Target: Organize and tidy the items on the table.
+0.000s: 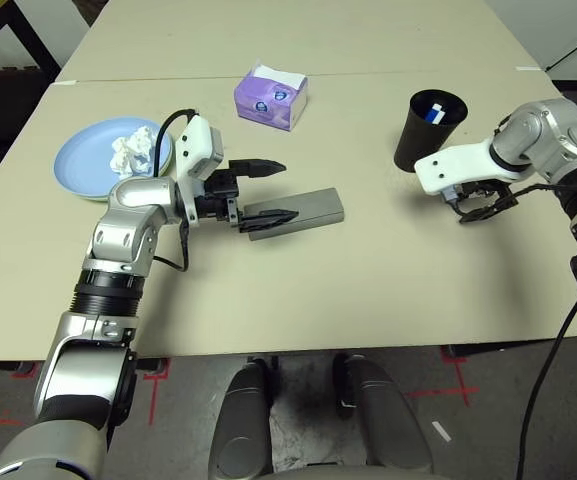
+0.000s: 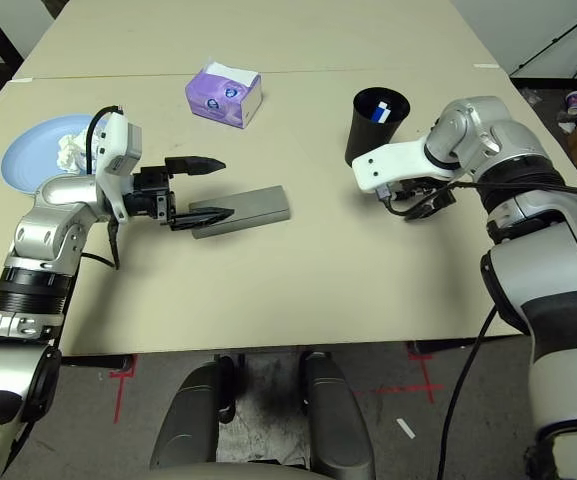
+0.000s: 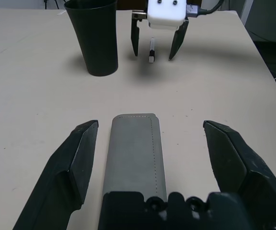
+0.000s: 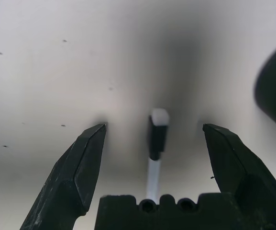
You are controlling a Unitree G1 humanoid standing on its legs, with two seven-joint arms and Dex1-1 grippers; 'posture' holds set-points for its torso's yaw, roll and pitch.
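- Nearest us, our left gripper stood spread wide and level over the table, with nothing grasped. The grey glasses case lay on the table directly below and ahead of it, between the two fingers in the left wrist view, its long axis running along the gripper's pointing line. One finger overlapped the case's near end in the head views; we could not tell whether it touched.
- Our right gripper pointed steeply down at the table, fingers wide apart and empty. A thin white pen with a dark section lay flat on the table between its fingers, long axis in line with the gap rather than across it. We judged the right arm the nearer one for that pen, and the next grasp to depend on dropping straight down.
- Just beyond the pen stood a black cup, upright, with a blue-and-white item inside.
- Farther left, the light blue plate held crumpled white tissue; a pale green rim showed beneath.
- A purple tissue box sat farther back.
- The beige top was matte; beyond it lay dark floor.
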